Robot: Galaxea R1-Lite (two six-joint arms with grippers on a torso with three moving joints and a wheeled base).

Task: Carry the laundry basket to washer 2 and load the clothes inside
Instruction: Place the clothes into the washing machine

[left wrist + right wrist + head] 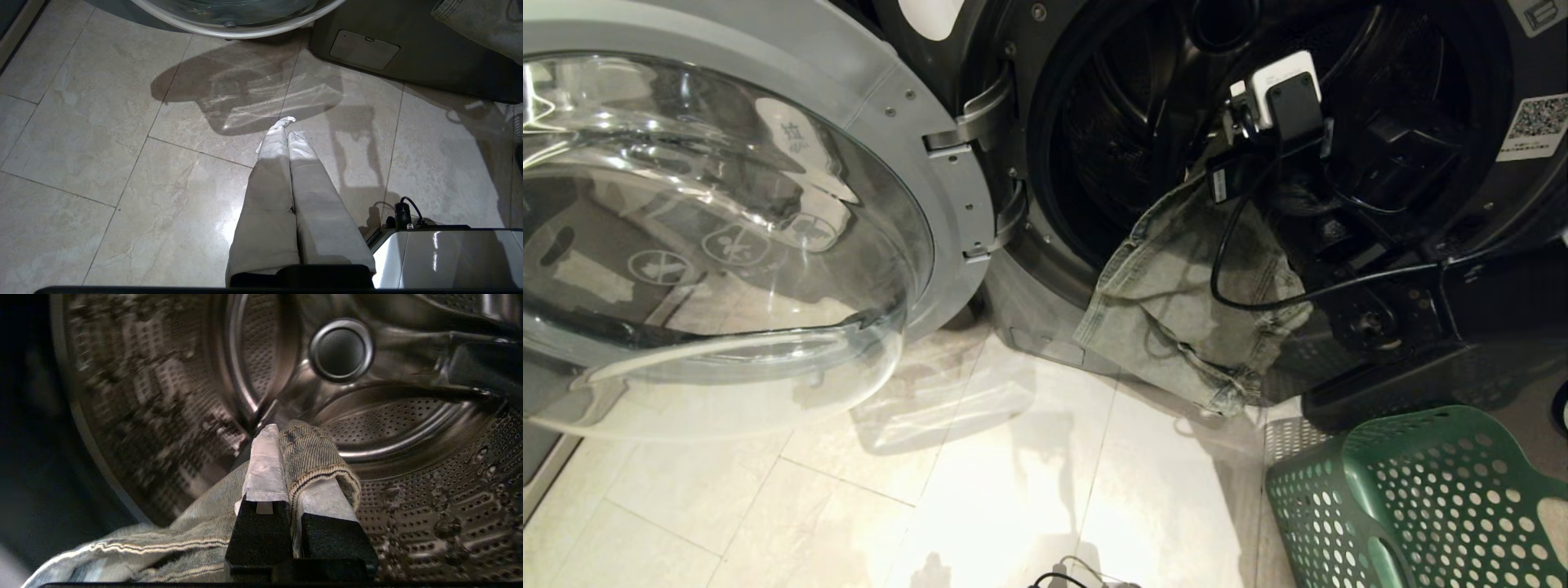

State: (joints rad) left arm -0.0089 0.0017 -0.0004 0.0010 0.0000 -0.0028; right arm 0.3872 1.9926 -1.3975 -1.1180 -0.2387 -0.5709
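While the right gripper [286,437] reaches inside the washer drum [388,416], its fingers pinch a denim garment [1192,302] that drapes out over the door opening. Beside it stands the green laundry basket [1421,498]. Pressed together, the left gripper [286,126] hangs over the floor [102,143].

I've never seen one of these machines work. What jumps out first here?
The right end effector, reaching into the washer drum, is shut on a pair of faded jeans that hangs out over the washer's mouth. The glass washer door stands swung open on the left, and a green laundry basket sits on the floor at lower right.
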